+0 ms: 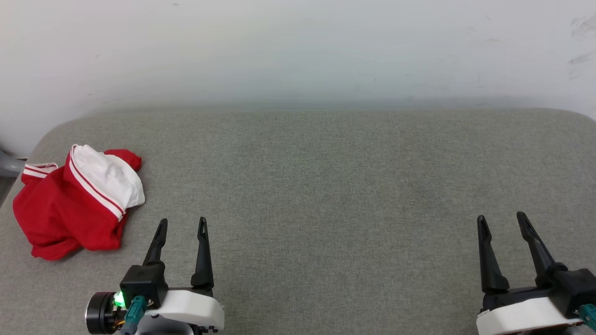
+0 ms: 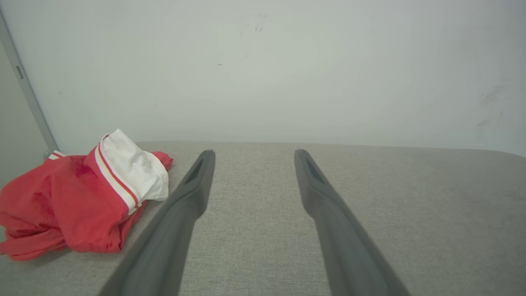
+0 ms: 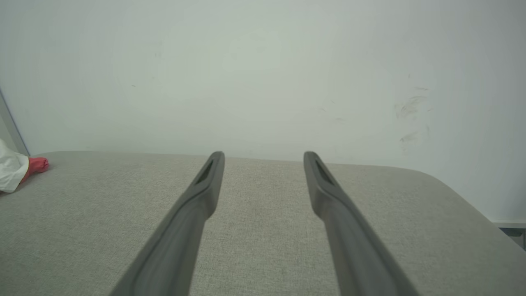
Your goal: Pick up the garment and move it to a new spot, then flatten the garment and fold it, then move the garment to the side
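Observation:
The garment (image 1: 74, 204) is a red shirt with a white sleeve and red-and-white striped trim, lying crumpled in a heap at the far left of the grey padded surface. Its print is hidden in the folds. My left gripper (image 1: 181, 223) is open and empty, a short way to the right of the heap and nearer to me. In the left wrist view the garment (image 2: 78, 201) lies left of my left fingers (image 2: 193, 193). My right gripper (image 1: 502, 218) stands open and empty at the lower right, far from the shirt. A corner of the garment (image 3: 16, 166) peeks in at the right wrist view's left edge.
The grey fabric surface (image 1: 326, 186) runs wide across the scene, with rounded far corners against a pale wall (image 1: 298, 46). A grey post (image 2: 24, 86) stands at the wall's left end, just behind the garment.

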Robot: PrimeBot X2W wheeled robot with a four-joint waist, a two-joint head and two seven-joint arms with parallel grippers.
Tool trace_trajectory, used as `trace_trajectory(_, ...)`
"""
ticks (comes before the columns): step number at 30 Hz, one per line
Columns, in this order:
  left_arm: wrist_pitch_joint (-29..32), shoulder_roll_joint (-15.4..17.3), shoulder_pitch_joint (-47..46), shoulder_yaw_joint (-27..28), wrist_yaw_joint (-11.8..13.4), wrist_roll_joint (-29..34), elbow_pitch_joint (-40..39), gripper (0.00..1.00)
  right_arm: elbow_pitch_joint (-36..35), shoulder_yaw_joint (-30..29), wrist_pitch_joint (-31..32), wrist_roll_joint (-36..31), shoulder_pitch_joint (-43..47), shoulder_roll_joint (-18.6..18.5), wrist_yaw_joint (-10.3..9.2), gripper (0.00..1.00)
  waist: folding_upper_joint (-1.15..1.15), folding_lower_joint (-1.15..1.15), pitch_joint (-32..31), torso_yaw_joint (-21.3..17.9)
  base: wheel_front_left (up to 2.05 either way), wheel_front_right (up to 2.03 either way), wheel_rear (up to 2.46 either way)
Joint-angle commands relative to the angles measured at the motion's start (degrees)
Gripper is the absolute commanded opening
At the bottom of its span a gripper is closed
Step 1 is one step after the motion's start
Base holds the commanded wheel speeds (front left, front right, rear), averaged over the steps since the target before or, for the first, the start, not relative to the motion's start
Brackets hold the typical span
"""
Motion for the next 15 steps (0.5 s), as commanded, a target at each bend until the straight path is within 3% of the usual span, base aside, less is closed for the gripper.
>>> trace_trajectory(1,-0.49,0.09,0.54,-0.23,0.05,1.22,0.1,1.0,-0.16,0.02,-0.46,-1.25,0.58,0.04,-0.02,1.0,0.0,-0.01,0.04,-0.02,0.0,0.0,0.0)
trace_trajectory(15,-0.47,0.09,0.53,0.1,-0.63,-1.41,1.74,1.0,1.43,-0.14,-0.44,1.89,0.84,0.04,-0.03,1.0,0.0,-0.01,0.04,0.1,0.0,0.0,0.0)
